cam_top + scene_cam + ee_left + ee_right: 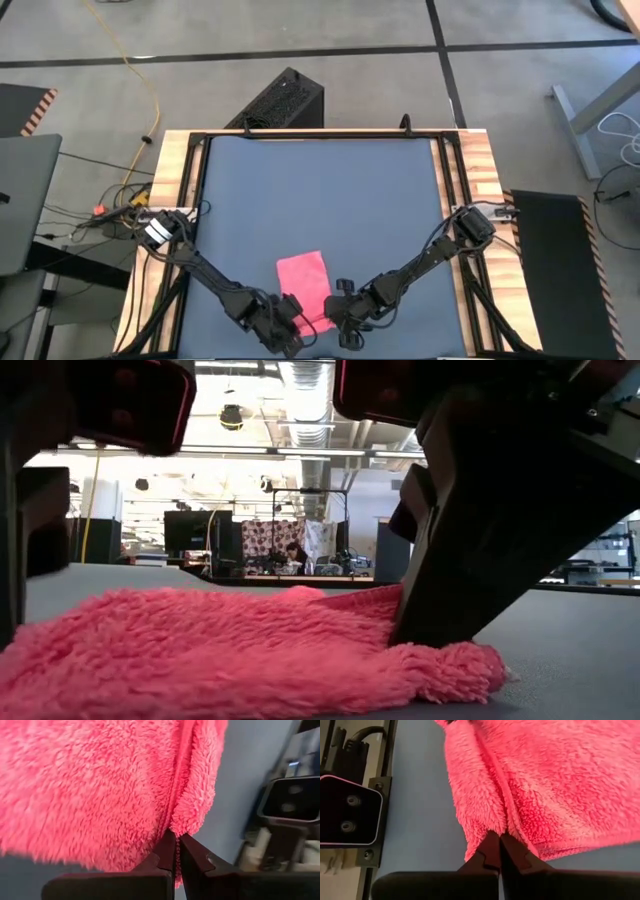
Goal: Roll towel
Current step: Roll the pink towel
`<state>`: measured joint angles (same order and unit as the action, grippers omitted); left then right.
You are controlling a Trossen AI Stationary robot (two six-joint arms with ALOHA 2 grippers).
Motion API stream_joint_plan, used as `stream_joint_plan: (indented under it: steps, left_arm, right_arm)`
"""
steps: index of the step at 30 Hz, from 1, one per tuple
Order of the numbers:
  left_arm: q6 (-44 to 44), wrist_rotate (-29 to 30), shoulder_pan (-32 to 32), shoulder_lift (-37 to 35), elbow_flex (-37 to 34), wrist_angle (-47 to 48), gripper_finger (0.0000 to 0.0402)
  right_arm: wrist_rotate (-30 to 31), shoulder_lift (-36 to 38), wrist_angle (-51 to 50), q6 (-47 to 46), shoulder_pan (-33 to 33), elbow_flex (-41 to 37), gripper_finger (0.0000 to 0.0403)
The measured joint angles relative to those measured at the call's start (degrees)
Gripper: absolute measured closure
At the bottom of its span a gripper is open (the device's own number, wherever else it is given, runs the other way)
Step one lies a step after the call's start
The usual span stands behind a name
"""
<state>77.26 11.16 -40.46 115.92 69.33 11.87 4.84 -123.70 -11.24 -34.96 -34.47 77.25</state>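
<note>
- The towel (306, 283), bright pink and fluffy, lay on the dark grey mat (320, 200) near the table's near edge, a bit left of centre.
- It lay mostly flat; its far part was a spread rectangle, its near edge was bunched where both grippers met it.
- Left gripper (290, 322) sat at the towel's near-left corner, arm reaching in from the left side of the table.
- In the left wrist view its fingers (165, 851) were pressed nearly together, pinching the towel's (95, 790) edge at a fold line.
- Right gripper (335, 313) sat at the towel's near-right corner, arm coming in from the right side.
- In the right wrist view its fingers (492, 851) were also pressed close, nipping the towel's (555, 785) edge at a seam-like crease.
- The two grippers were just beside each other, the towel's near edge between them.
- Low view: the towel (230, 655) filled the foreground as a low, lumpy sheet on the mat; a dark gripper finger (490, 560) came down onto its right end, pressing the pile down there.
- A second dark arm part was at the low view's left edge, too close to read.
- A black box (285, 100) stood on the floor beyond the table's far edge.
- A yellow cable (140, 70) ran across the floor at far left.
</note>
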Motion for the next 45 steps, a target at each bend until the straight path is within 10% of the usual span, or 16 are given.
stream_joint_plan:
  steps: [14, 31, 40, 45]
  left_arm:
    - [-4.7, 3.7, 0.0, 0.2, 6.5, 9.3, 0.0392]
    - [-20.8, -7.4, 0.4, 0.1, 9.3, 10.4, 0.0216]
    - [-29.8, 8.6, -4.4, 0.1, 18.7, 37.0, 0.0214]
    - [-42.4, 9.2, -6.1, -0.1, 23.7, 27.6, 0.0214]
  right_arm:
    - [-0.2, 0.0, 0.1, 0.5, 0.1, 0.0, 0.0381]
    - [-0.6, 0.0, -0.3, 1.1, 1.1, 0.0, 0.0377]
    - [-0.3, 0.0, -0.3, 2.0, 1.1, 0.0, 0.0377]
    - [0.8, 0.0, -0.4, 2.0, 1.2, 0.0, 0.0377]
